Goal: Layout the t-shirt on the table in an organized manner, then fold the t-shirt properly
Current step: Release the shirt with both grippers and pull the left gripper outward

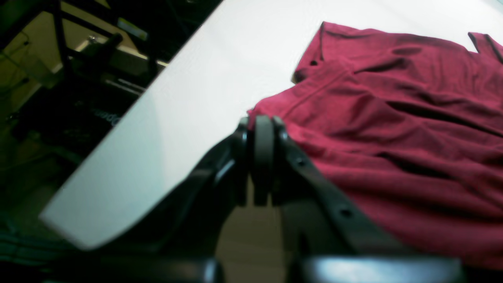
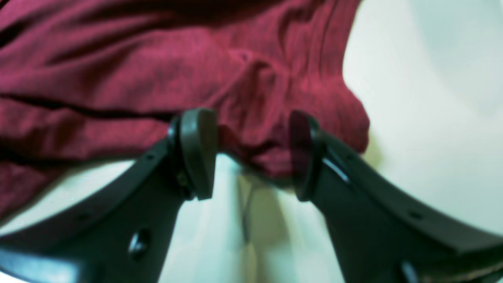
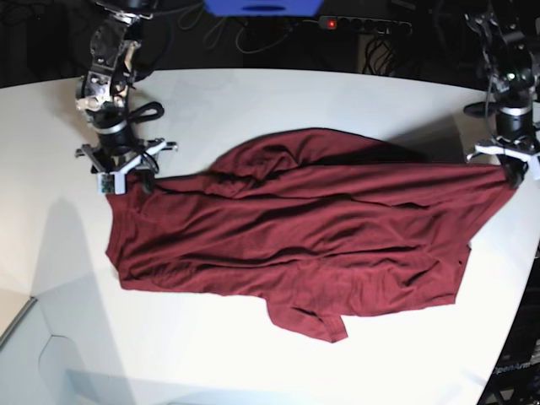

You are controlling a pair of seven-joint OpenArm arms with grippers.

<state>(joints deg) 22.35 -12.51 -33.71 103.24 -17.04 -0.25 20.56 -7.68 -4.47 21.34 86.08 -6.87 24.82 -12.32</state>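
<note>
The maroon t-shirt point(image 3: 312, 228) lies spread and wrinkled across the white table point(image 3: 295, 93), one sleeve pointing to the front. At the shirt's right corner, my left gripper point(image 3: 512, 173) is shut. In the left wrist view its fingertips point(image 1: 262, 125) are pressed together at the t-shirt point(image 1: 393, 118) edge, near the table point(image 1: 220, 70) rim. My right gripper point(image 3: 126, 173) is at the shirt's left corner. In the right wrist view it point(image 2: 251, 155) stands open, with a bunched fold of the t-shirt point(image 2: 255, 149) between its fingers point(image 2: 198, 153), just above the table point(image 2: 432, 118).
The table's curved edge runs close beside the left gripper, with dark frames and floor point(image 1: 78, 98) beyond it. A power strip point(image 3: 363, 24), cables and a blue object point(image 3: 261, 7) sit behind the table's back edge.
</note>
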